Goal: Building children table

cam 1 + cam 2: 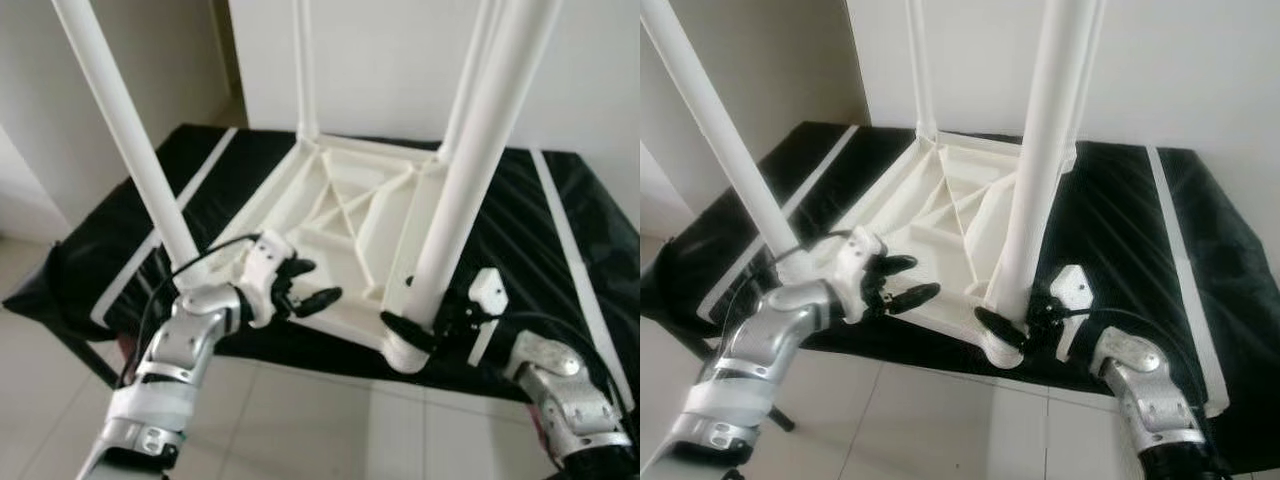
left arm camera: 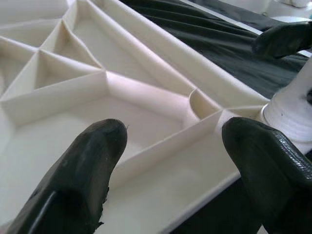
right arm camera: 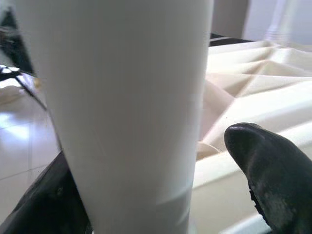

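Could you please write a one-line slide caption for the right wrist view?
Right gripper straddling the base of a smooth white plastic table leg, ribbed white tabletop underside behind.

Soft even daylight, mild overall blur, washed-out whites, faint shadows

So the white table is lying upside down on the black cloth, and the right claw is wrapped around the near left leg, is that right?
Not quite. The right claw is around the near right leg, as the left eye view shows. The white table does lie upside down on the black cloth.
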Robot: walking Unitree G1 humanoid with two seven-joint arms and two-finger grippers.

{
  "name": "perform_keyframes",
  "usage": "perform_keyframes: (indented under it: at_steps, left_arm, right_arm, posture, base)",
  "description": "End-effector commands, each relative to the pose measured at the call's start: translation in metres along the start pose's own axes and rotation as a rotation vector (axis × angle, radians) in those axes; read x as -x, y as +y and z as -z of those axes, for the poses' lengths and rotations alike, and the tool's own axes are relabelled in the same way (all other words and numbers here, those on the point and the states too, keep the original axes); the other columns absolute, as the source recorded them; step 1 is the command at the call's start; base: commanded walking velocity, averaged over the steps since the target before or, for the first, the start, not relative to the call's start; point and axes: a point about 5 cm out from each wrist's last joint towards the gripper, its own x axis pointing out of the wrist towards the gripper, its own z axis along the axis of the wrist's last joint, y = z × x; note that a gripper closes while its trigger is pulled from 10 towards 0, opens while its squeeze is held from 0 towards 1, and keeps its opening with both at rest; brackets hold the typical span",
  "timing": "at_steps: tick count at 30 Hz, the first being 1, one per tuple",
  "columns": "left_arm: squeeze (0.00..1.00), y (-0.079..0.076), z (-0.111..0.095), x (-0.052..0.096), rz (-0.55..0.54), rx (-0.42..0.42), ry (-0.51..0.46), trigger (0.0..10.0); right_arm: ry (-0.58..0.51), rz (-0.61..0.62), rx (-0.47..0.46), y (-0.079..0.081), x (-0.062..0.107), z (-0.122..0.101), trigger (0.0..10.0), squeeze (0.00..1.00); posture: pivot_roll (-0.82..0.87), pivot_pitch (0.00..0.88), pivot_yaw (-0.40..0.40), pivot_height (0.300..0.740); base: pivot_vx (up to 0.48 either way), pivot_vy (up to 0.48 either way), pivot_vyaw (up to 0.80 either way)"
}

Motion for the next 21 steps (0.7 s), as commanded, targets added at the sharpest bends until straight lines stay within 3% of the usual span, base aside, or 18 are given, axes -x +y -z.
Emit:
perform_keyframes:
  at_steps: [1,5,6,13,14,15,16,17,18,19,20,21]
  left_arm:
    - [0.0,0.001,-0.001,-0.002,0.0,0.018,0.0,10.0]
    - [0.0,-0.006,0.001,-0.006,0.03,-0.015,0.035,10.0]
    - [0.0,-0.015,0.004,-0.011,0.046,-0.019,0.03,10.0]
    - [0.0,-0.026,0.004,-0.019,0.054,0.01,0.008,10.0]
    - [0.0,-0.031,0.005,-0.021,0.06,-0.049,-0.009,10.0]
    - [0.0,-0.031,0.005,-0.021,0.06,-0.049,-0.009,10.0]
    - [0.0,-0.037,0.006,-0.023,0.061,-0.133,-0.005,10.0]
    - [0.0,-0.037,0.006,-0.023,0.061,-0.133,-0.005,10.0]
    - [0.0,-0.045,0.006,-0.028,0.083,-0.135,-0.018,10.0]
    - [0.0,-0.051,0.007,-0.032,0.096,-0.128,-0.016,10.0]
    - [0.0,-0.051,0.007,-0.032,0.096,-0.128,-0.016,10.0]
    - [0.0,-0.056,0.007,-0.035,0.103,-0.121,-0.012,10.0]
  right_arm:
    - [0.011,0.069,0.019,-0.011,0.007,0.001,10.0,0.0]
    - [0.013,0.128,0.024,-0.02,0.014,0.002,10.0,0.0]
    - [0.018,0.171,0.03,-0.025,0.019,0.006,10.0,0.0]
    - [-0.019,0.207,-0.006,-0.028,0.018,0.003,10.0,0.0]
    - [-0.015,0.221,-0.015,-0.026,0.017,0.005,10.0,0.0]
    - [-0.015,0.221,-0.015,-0.026,0.017,0.005,10.0,0.0]
    - [-0.013,0.225,-0.038,-0.024,0.016,0.008,10.0,0.0]
    - [-0.013,0.225,-0.038,-0.024,0.016,0.008,10.0,0.0]
    - [-0.007,0.229,-0.045,-0.021,0.013,0.012,3.6,0.0]
    - [-0.003,0.229,-0.04,-0.019,0.011,0.014,2.0,0.0]
    - [-0.003,0.229,-0.04,-0.019,0.011,0.014,2.0,0.0]
    - [0.0,0.232,-0.049,-0.018,0.009,0.015,0.0,0.0]
  posture:
    - [-0.03,0.025,0.082,0.74]
    - [-0.03,0.027,0.08,0.74]
    - [-0.04,0.034,0.073,0.74]
    - [-0.05,0.041,0.058,0.74]
    - [-0.05,0.032,0.05,0.74]
    - [-0.05,0.032,0.05,0.74]
    - [-0.04,0.026,0.049,0.74]
    - [-0.04,0.026,0.049,0.74]
    - [-0.04,0.023,0.046,0.74]
    - [-0.04,0.02,0.045,0.74]
    - [-0.04,0.02,0.045,0.74]
    - [-0.04,0.017,0.044,0.74]
  base:
    - [0.0,0.0,0.0]
    - [0.0,0.0,0.0]
    - [0.0,0.0,0.0]
    - [0.0,0.0,0.0]
    - [0.0,0.0,0.0]
    - [0.0,0.0,0.0]
    - [0.0,0.0,0.0]
    - [0.0,0.0,0.0]
    - [0.0,0.0,0.0]
    - [0.0,0.0,0.0]
    - [0.0,0.0,0.0]
    - [0.0,0.0,0.0]
